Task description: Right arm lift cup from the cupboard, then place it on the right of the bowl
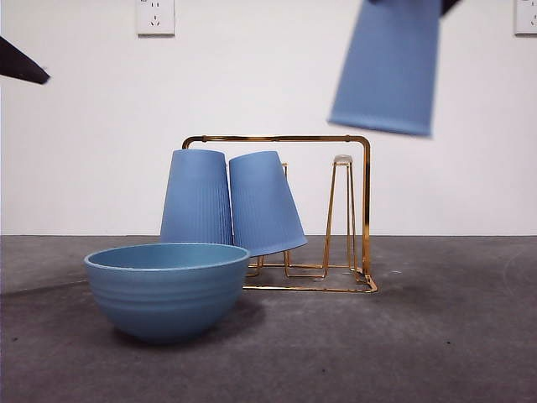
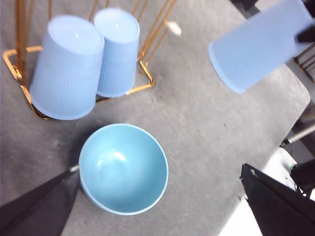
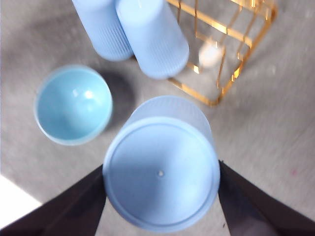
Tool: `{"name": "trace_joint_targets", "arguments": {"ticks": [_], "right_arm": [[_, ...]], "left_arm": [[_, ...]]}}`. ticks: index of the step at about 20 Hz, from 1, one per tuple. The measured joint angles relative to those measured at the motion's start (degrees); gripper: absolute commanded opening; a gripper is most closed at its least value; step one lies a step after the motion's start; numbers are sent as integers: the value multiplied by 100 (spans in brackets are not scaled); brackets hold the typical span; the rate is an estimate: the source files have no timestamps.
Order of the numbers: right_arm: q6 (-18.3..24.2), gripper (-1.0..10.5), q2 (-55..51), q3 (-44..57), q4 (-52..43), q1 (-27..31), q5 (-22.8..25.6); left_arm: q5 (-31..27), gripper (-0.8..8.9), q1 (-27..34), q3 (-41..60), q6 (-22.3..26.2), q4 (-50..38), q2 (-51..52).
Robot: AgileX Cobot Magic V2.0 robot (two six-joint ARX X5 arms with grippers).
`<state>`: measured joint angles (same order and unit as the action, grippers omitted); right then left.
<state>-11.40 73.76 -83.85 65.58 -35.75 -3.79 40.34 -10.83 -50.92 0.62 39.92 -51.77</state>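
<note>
My right gripper (image 3: 160, 167) is shut on a blue ribbed cup (image 3: 161, 187), one jaw on each side of it. In the front view the cup (image 1: 388, 67) hangs mouth down, high above the right end of the gold wire cupboard (image 1: 366, 201), clear of its frame. It also shows in the left wrist view (image 2: 258, 44). Two more cups (image 1: 197, 197) (image 1: 264, 201) sit upside down on the left pegs. One white-tipped peg (image 1: 342, 159) is bare. The light-blue bowl (image 1: 166, 288) stands in front of the rack, to its left. My left gripper (image 2: 158, 168) is open and empty above the bowl (image 2: 123, 168).
The left arm shows as a black tip (image 1: 21, 65) at the upper left. The grey table (image 1: 453, 336) stretches to the right of the bowl and rack. The table's edge (image 2: 295, 98) lies beyond the held cup. Wall sockets (image 1: 155, 15) sit on the white wall.
</note>
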Motion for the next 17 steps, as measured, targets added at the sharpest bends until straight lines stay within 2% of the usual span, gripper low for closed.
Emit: {"name": "trace_joint_targets", "arguments": {"ticks": [6, 8, 10, 12, 15, 17], "right_arm": [[0, 253, -1241, 2223, -1963, 22, -785], [-74, 253, -1451, 2837, -2599, 151, -1062], [-219, 253, -1585, 3418, -3252, 452, -1613], [-431, 253, -1707, 3917, -4054, 839, -2389], [-894, 253, -1727, 4548, -5442, 1414, -3425], [-1272, 253, -1727, 4979, -6275, 1694, -3891]], "left_arm": [[35, 528, -343, -2, -39, -249, -745], [323, 528, -398, -2, -179, -374, -1064], [673, 528, -400, -2, -334, -612, -1381], [1075, 527, -398, -2, -535, -863, -1740], [1934, 527, -398, -2, -929, -1344, -2332], [2439, 528, -398, -2, -1292, -1853, -2702]]}}
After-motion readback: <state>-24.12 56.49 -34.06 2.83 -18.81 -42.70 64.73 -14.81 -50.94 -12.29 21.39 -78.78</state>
